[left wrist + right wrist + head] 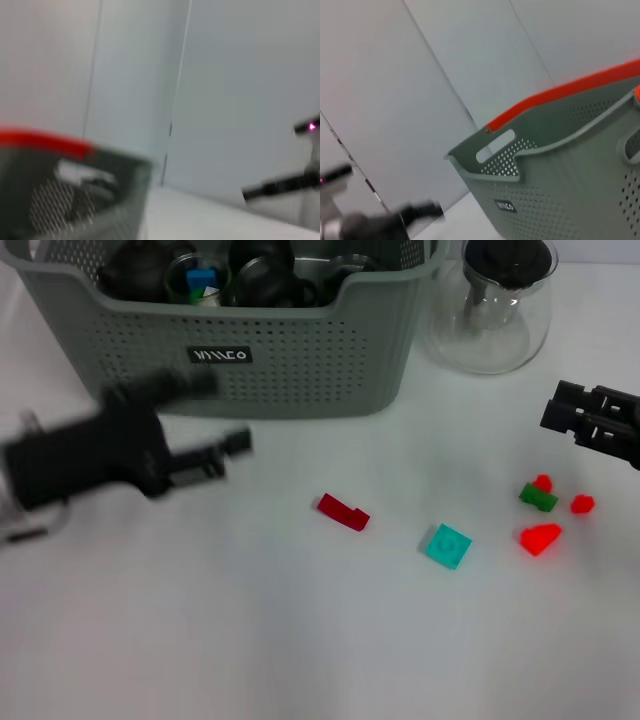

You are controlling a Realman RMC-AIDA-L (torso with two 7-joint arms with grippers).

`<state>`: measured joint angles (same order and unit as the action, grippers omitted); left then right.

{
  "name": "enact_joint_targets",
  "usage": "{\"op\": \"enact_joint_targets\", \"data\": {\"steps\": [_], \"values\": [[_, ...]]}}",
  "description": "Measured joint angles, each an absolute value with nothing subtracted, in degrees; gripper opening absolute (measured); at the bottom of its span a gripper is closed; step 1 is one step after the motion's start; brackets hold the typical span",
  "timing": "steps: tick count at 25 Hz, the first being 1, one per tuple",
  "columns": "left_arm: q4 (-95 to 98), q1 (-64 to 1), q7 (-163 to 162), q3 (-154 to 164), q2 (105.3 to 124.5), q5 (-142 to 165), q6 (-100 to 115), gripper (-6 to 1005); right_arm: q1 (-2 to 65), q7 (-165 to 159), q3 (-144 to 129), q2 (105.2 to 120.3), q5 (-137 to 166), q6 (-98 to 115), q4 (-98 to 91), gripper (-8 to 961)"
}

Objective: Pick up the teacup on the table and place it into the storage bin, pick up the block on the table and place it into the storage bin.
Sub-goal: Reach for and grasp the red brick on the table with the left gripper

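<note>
Blocks (pixel 445 545) lie loose on the desk (pixel 300 640) before the storage bin (pixel 290 370); I see left gripper (pixel 235 445) beside it, right gripper (pixel 560 415) far right, left fingers open, right finger state unreadable.

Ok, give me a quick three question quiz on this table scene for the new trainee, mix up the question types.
1. True or false: the dark red block lies inside the storage bin.
2. Which block lies nearest the right gripper? A) teal block B) green block C) dark red block
3. Fill in: the glass carafe stands beside the bin, on the robot's ____ side.

Key: 1 false, it lies on the table in front of the bin. 2 B. 3 right.
</note>
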<state>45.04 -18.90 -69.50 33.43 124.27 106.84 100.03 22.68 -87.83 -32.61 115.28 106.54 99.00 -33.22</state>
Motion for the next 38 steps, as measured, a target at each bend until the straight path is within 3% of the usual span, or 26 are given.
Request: {"op": "enact_joint_targets", "data": {"steps": [11,38], "values": [[18.65,-24.04,-50.37,40.41,124.52,110.33,83.57,787,23.41,-89.76,-32.16,114.78,107.05,98.96,-33.23,615],[12.43,-32.95,-43.51,42.02,124.62,110.46,66.83,761,23.05,-89.21,-32.64,114.82,107.14,97.67,-32.7,616]]}}
